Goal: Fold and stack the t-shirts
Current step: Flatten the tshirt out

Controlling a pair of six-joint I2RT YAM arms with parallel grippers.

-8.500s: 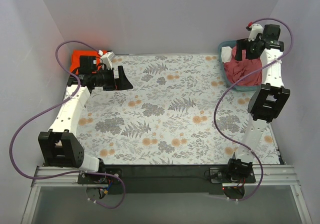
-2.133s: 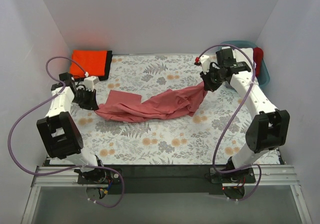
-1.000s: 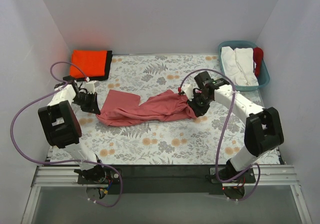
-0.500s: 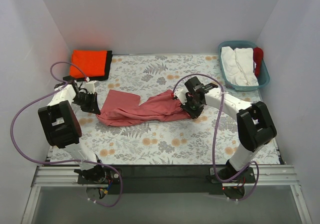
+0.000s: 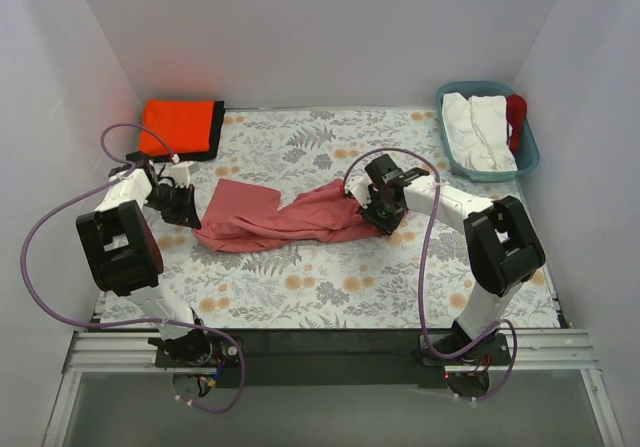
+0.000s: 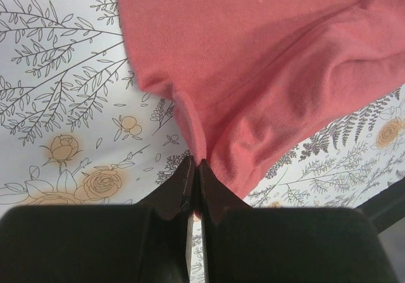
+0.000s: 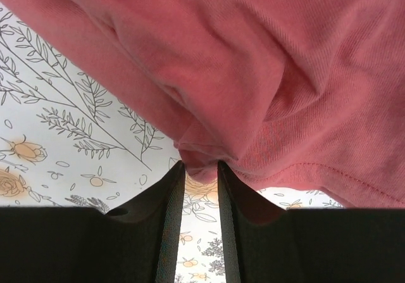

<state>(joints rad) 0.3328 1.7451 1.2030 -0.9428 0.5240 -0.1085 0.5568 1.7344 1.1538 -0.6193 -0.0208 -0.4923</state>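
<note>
The rose-red t-shirt (image 5: 290, 217) lies stretched out and crumpled across the middle of the table. My left gripper (image 5: 190, 217) sits at its left end. In the left wrist view it (image 6: 195, 163) is shut on a pinched edge of the shirt (image 6: 266, 61). My right gripper (image 5: 378, 217) is low at the shirt's right end. In the right wrist view its jaws (image 7: 200, 164) stand a little apart, and a loose fold of the shirt (image 7: 253, 61) bulges between their tips. The orange t-shirt (image 5: 180, 127) lies folded square at the back left, on top of the black one (image 5: 214, 135).
A teal basket (image 5: 528, 157) stands at the back right with white cloths (image 5: 475, 132) and a red cloth (image 5: 516, 117) in it. White walls close in the table on three sides. Purple cables loop from both arms.
My right gripper has moved from the basket down to the shirt's end, and its jaws have partly closed. The left gripper has come down and shut, and the shirt has come out of the basket.
</note>
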